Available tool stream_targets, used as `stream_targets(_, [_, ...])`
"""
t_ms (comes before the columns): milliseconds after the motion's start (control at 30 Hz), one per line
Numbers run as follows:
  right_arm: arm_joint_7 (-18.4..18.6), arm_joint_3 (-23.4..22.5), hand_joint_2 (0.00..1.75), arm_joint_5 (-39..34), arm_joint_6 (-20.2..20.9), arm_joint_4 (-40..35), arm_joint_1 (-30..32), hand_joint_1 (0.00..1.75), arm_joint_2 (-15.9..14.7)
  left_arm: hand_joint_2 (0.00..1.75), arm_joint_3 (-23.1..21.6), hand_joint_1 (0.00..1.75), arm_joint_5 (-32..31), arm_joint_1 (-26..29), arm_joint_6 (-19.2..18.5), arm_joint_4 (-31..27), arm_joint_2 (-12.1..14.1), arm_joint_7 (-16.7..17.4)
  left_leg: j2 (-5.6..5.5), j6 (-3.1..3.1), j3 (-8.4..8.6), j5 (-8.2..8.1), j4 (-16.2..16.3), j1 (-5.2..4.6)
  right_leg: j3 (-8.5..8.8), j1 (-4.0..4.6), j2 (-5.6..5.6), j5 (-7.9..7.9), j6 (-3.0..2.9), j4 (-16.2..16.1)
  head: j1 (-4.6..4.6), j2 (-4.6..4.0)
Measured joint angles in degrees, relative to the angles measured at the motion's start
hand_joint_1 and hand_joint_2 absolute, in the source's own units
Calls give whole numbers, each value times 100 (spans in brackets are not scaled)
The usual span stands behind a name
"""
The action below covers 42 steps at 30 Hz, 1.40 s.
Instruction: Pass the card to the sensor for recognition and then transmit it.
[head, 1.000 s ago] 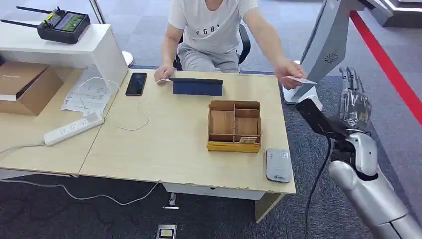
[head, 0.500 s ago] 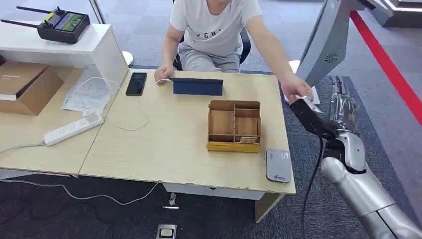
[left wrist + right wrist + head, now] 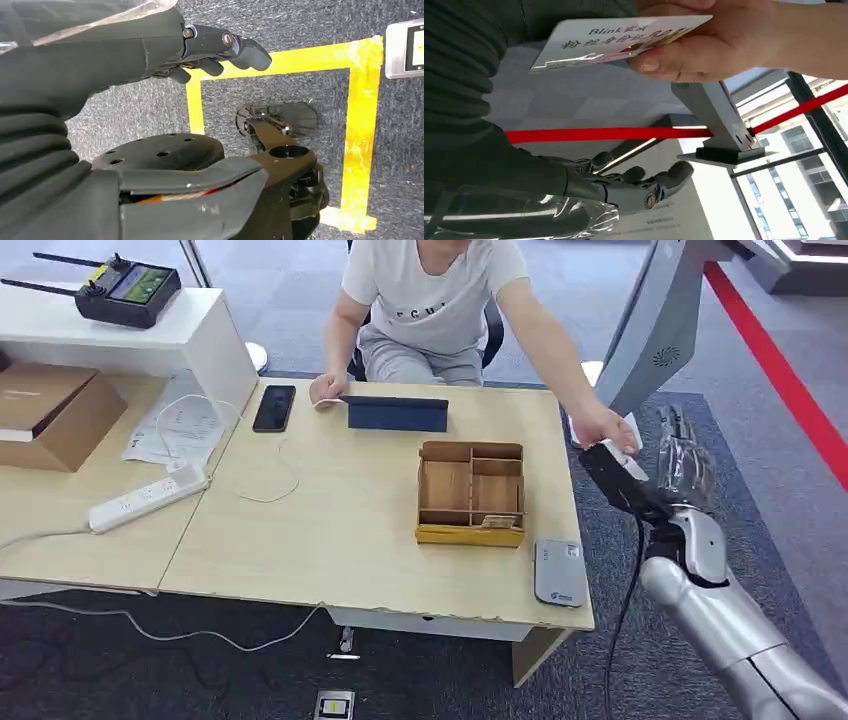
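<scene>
Here the card (image 3: pixel 619 40) sits pinched in the person's hand (image 3: pixel 704 47) at the top of the right wrist frame, apart from the right hand (image 3: pixel 624 187), whose fingers are spread and empty. Wait until the card lies between them before closing gently.

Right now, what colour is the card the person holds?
White with dark print, clearest in right wrist view: printed plastic card.

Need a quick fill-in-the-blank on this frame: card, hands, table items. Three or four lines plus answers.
1. The card is held by the ____ hand.
2. The robot's right hand holds ____.
3. The grey sensor lies on the table beside the wooden ____.
4. The phone on the table is ____ in colour.

Answers: person's; nothing; organizer; black
</scene>
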Motion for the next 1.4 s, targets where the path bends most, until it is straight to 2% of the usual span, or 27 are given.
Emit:
stream_targets(233, [68, 177, 175, -2, -13, 79, 3, 175, -72, 0, 0, 0, 0, -13, -35, 0, 0, 0, 0, 0, 1, 0, 0, 0, -1, 0, 1, 0, 0, 0, -2, 0])
stream_targets(567, [118, 206, 175, -11, -11, 77, 0, 175, -107, 0, 0, 0, -4, -23, -52, 0, 0, 0, 0, 0, 1, 0, 0, 0, -1, 0, 1, 0, 0, 0, -2, 0])
stream_targets(733, [228, 328, 175, 74, -13, 11, 79, 175, -267, 0, -2, 0, -35, -60, -83, -2, 2, 0, 0, 0, 2, 0, 1, 0, -1, 0, 2, 1, 0, 0, -2, 0])
stream_targets(900, [232, 330, 175, 105, -46, -140, 161, 175, -289, 0, -2, 0, -37, -62, -50, -2, 2, 2, 0, 0, 2, 0, 1, 0, 0, 0, 2, 1, 0, 0, 0, 0])
stream_targets(1300, [-9, 431, 175, 2, -112, -358, 414, 175, -160, 0, -2, 0, -7, -61, -48, -4, 0, -7, 0, 0, 0, 0, 1, 0, 0, 0, 2, 1, 0, 0, -2, 0])
stream_targets(1400, [-155, 477, 175, -103, -158, -321, 446, 175, -90, 0, -2, 0, -4, -72, 75, -7, -9, -20, 0, 0, 1, 0, 1, 0, -1, 0, 2, 1, 0, 0, -2, 0])
